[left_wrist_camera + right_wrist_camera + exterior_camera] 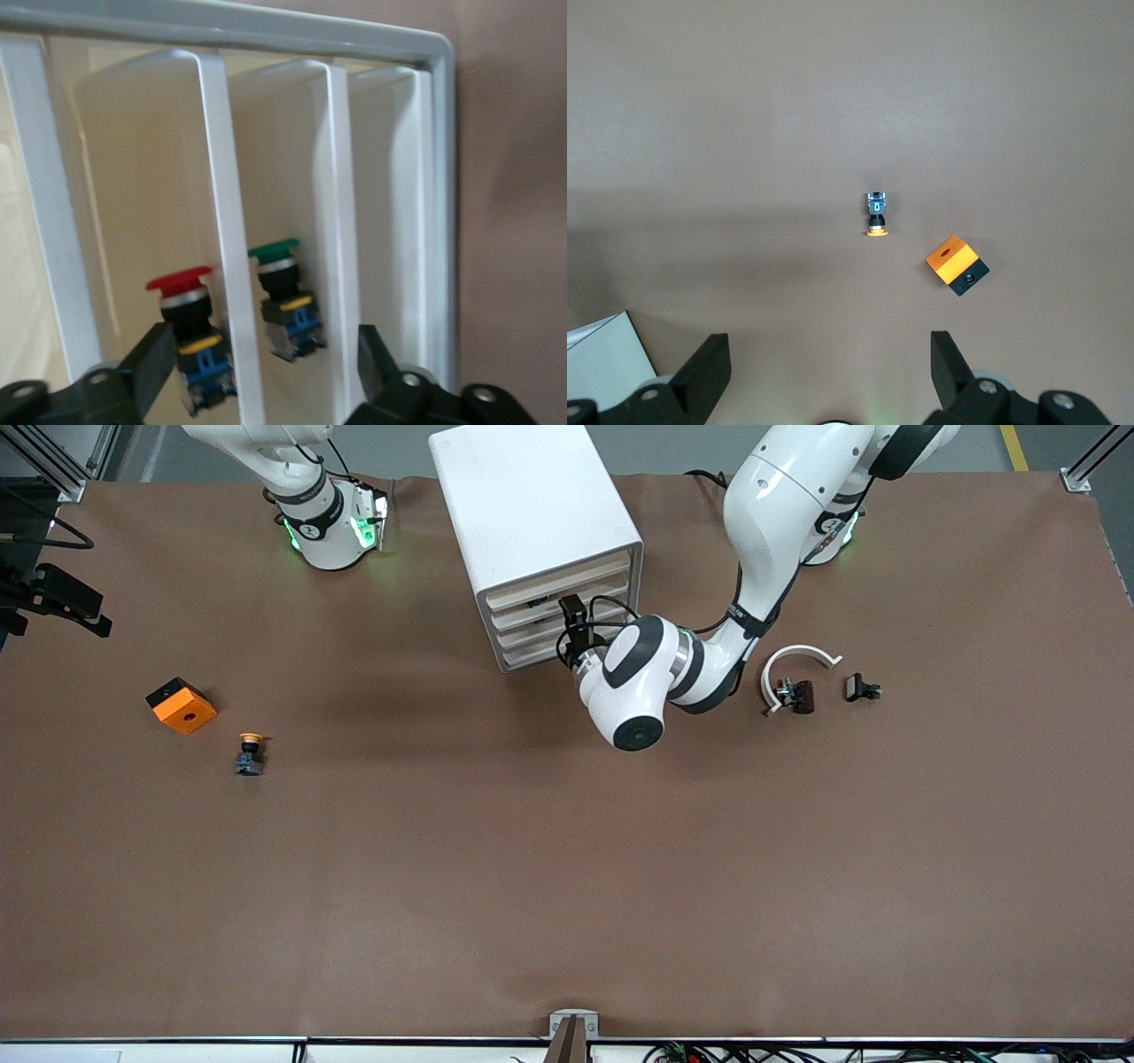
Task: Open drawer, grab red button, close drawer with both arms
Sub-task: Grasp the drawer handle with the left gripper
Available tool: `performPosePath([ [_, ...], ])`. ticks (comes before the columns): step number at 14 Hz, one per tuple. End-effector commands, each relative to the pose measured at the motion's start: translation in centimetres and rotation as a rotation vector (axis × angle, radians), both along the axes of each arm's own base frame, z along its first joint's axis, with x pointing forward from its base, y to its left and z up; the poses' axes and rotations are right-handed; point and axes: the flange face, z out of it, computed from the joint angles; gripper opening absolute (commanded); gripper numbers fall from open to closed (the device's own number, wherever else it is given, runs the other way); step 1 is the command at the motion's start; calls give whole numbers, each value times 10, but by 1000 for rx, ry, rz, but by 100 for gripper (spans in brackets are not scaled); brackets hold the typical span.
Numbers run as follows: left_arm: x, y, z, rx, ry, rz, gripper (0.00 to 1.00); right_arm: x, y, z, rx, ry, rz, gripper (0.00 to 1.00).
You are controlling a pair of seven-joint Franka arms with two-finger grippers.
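Drawer (532,613) front faces my left gripper (574,633), jaws spread.
Red-capped button (188,332) sits inside, straight ahead by one finger (146,365); right gripper (830,372) waits open, high over the table.

- You get even, bright overhead light on the brown tabletop (567,868) in the front view, with soft, faint shadows beside the cabinet (532,531).
- Green glow spills from both arm bases onto the tabletop.
- Your left wrist view is slightly soft: the red button (188,310) and drawer walls look blurred, warm-tinted.
- Your right wrist view is dimmer toward its corners, with a broad soft shadow band.
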Motion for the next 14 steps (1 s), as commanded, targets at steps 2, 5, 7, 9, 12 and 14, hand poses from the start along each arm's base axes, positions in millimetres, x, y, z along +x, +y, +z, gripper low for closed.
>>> performPosePath([
  [2,-4,-1,2,-39,45,-29,75,1,2,5,9,-1,-9,100],
  [5,-10,-4,-3,-50,74,-37,63,1,2,5,9,1,-9,100],
  [7,-16,-9,-1,-85,79,-56,61,2,2,4,9,2,-9,100],
  [9,-22,-13,-7,-105,81,-78,58,1,2,5,9,-1,-9,100],
  [12,-23,-15,-9,-118,93,-70,56,2,2,4,9,2,-9,100],
  [14,-25,-16,-17,-115,115,-59,48,2,2,4,9,2,-10,100],
])
